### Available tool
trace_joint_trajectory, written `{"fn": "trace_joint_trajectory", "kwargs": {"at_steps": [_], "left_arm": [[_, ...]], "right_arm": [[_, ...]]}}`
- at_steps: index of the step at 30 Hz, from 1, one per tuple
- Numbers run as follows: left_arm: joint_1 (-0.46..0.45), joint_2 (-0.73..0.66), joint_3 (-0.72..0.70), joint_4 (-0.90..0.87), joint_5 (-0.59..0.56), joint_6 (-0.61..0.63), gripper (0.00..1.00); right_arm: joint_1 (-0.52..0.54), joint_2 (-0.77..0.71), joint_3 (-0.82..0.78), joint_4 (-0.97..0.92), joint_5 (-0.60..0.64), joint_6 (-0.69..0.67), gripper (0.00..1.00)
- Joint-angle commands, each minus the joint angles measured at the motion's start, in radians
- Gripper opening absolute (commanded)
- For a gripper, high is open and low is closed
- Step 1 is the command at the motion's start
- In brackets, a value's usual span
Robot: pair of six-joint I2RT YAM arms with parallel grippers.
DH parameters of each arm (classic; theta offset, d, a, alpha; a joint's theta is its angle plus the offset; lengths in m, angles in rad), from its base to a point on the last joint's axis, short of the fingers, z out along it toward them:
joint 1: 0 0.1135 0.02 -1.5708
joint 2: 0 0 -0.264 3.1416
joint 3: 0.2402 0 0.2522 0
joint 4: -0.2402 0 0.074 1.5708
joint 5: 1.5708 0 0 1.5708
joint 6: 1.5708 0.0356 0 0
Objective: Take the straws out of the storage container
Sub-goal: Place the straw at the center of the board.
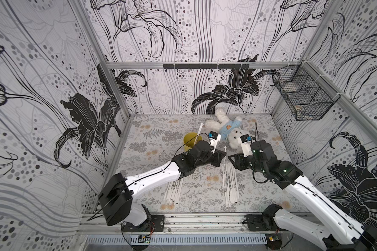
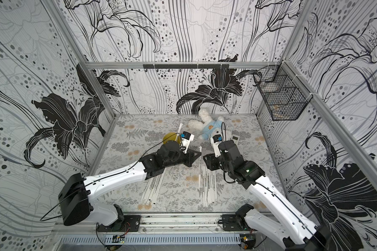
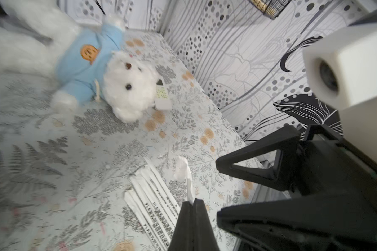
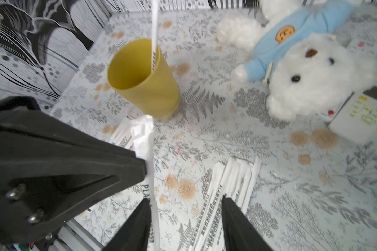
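Note:
The yellow storage container (image 1: 191, 139) (image 2: 170, 138) (image 4: 144, 87) stands upright at the mat's back left, and one straw (image 1: 199, 130) (image 4: 154, 32) leans out of it. My left gripper (image 1: 225, 155) (image 3: 193, 201) is shut on another straw (image 3: 184, 171) (image 4: 147, 152), which hangs upright above the mat's middle. My right gripper (image 1: 232, 163) (image 4: 185, 199) faces it, open, and the hanging straw sits just inside one finger. Under both grippers lies a pile of straws (image 1: 230, 184) (image 4: 231, 184). A second pile (image 1: 172, 191) lies partly under the left arm.
A white teddy in a blue shirt (image 1: 226, 130) (image 4: 303, 71) lies behind the grippers, with a white remote (image 4: 361, 113) beside its head. A black wire basket (image 1: 303, 95) hangs on the right wall. The cell walls enclose the mat on three sides.

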Motion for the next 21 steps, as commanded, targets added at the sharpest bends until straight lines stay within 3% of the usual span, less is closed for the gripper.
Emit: {"fn": "trace_joint_trajectory", "kwargs": {"at_steps": [1, 14, 21], "left_arm": [[-0.008, 0.076, 0.030, 0.123, 0.149, -0.123, 0.00], [-0.017, 0.259, 0.024, 0.301, 0.184, -0.280, 0.00], [-0.014, 0.322, 0.036, 0.319, 0.192, -0.303, 0.00]], "right_arm": [[-0.006, -0.057, -0.038, -0.020, 0.025, 0.043, 0.56], [-0.006, -0.237, -0.089, -0.021, 0.159, 0.059, 0.54], [-0.006, -0.273, -0.096, -0.032, 0.193, 0.056, 0.54]]}}
